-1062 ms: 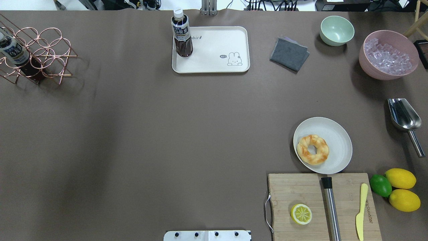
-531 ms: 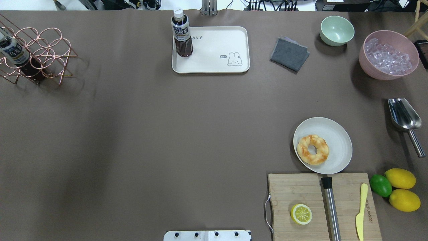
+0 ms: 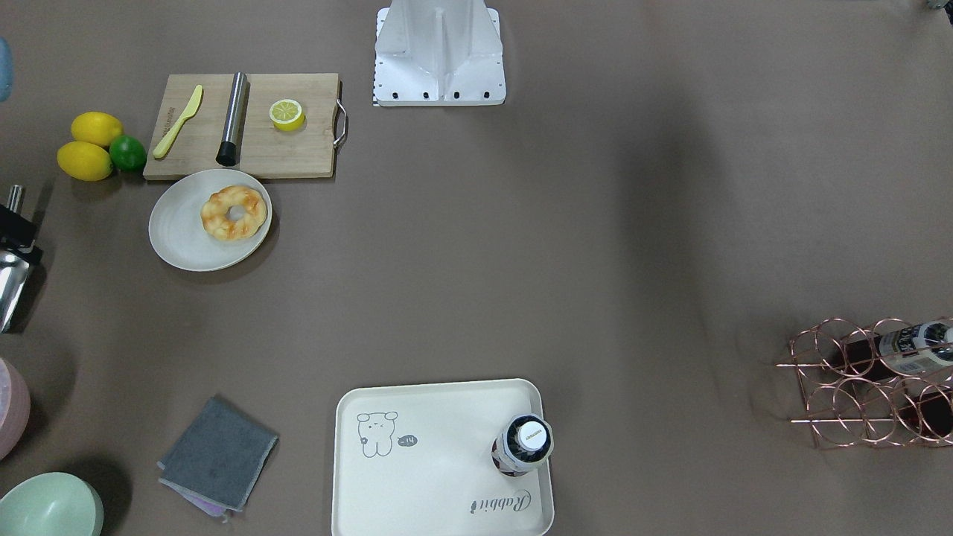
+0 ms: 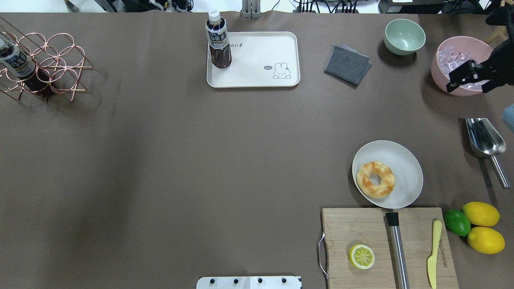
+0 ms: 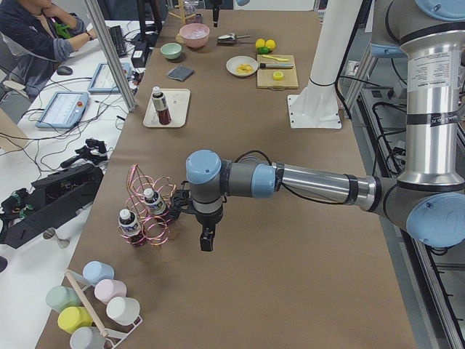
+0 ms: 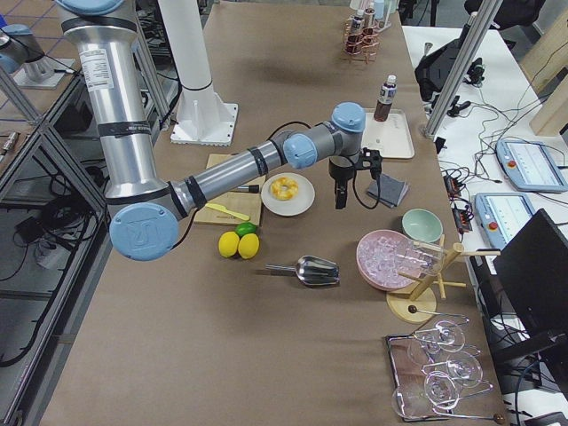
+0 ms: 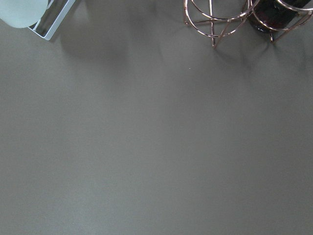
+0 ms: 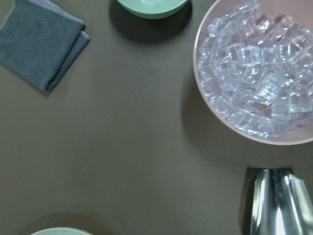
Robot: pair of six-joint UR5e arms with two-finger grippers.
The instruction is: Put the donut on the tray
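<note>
Golden donut (image 3: pixel 234 212) lies on the round plate (image 3: pixel 179 242) in the front-facing view; the tray (image 3: pixel 439 484), well apart, carries an upright bottle (image 3: pixel 523 444). Overhead: right gripper (image 4: pixel 455 80) near the pink ice bowl (image 4: pixel 441 84); finger spacing cannot be told. Left-end view: left gripper (image 5: pixel 207 240) hangs beside the copper rack (image 5: pixel 149 214); finger spacing likewise undetermined.

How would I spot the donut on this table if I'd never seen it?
Find the wooden cutting board on the robot's right. By its far edge sits a round off-white plate; the donut lies on it, a golden braided ring, unlike the flat lemon half on the board.
</note>
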